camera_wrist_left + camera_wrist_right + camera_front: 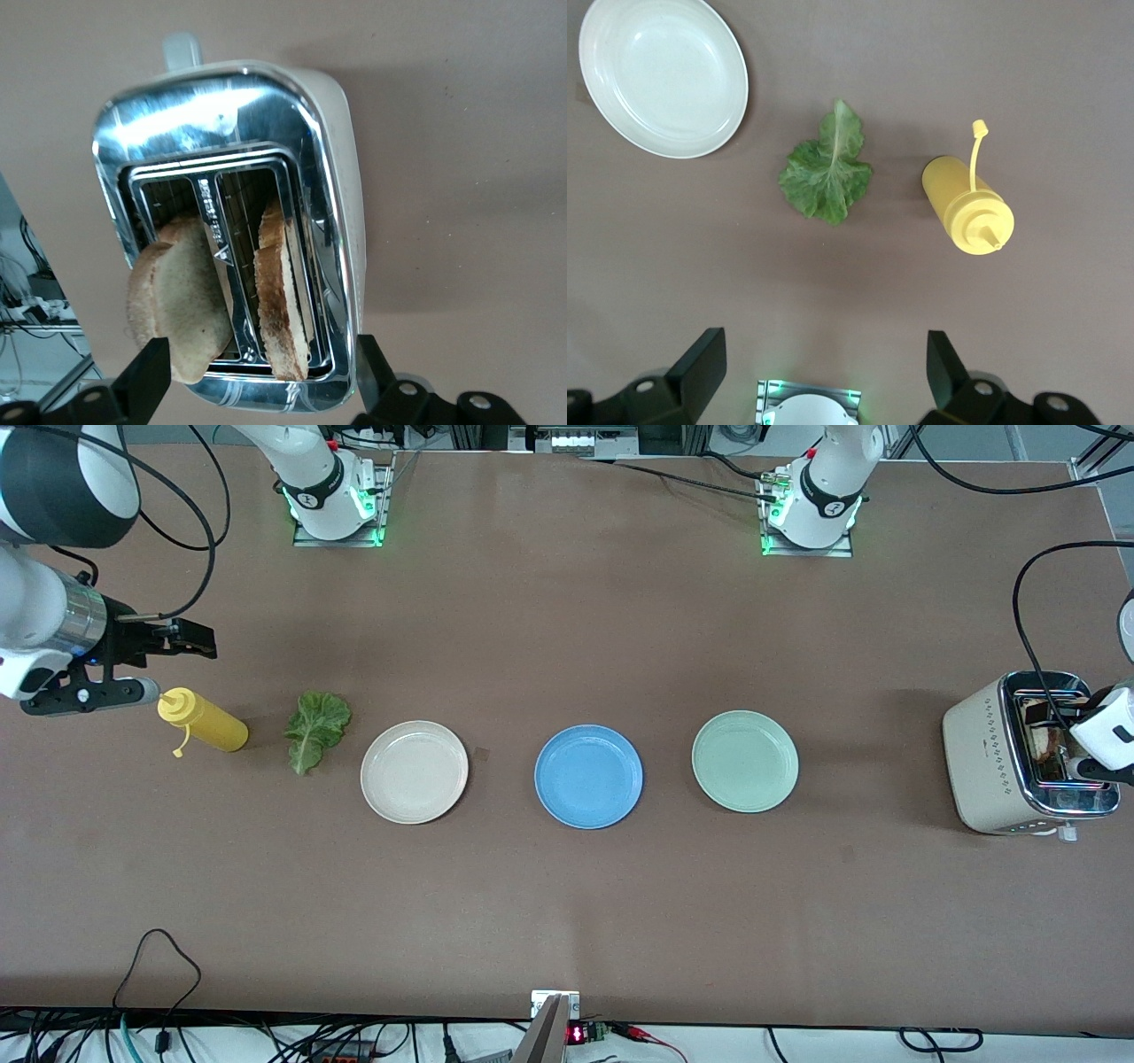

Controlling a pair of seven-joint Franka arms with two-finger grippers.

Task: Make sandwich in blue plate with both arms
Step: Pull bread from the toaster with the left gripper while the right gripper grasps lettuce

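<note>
The blue plate [588, 776] lies empty at the table's middle. A green lettuce leaf [316, 729] lies flat toward the right arm's end; it also shows in the right wrist view [827, 173]. Two toasted bread slices stand in the toaster [230, 106]: one [182, 301] leans out of its slot, the other [282, 301] stands upright. My left gripper [259, 372] is open just over the toaster [983, 753], its fingers either side of both slices, touching neither. My right gripper [190, 640] is open and empty, up over the table by the yellow bottle.
A yellow squeeze bottle [208, 724] lies on its side beside the lettuce. A beige plate [414, 771] and a pale mint-green plate [744, 761] flank the blue plate. The left arm's black cable loops down to its end.
</note>
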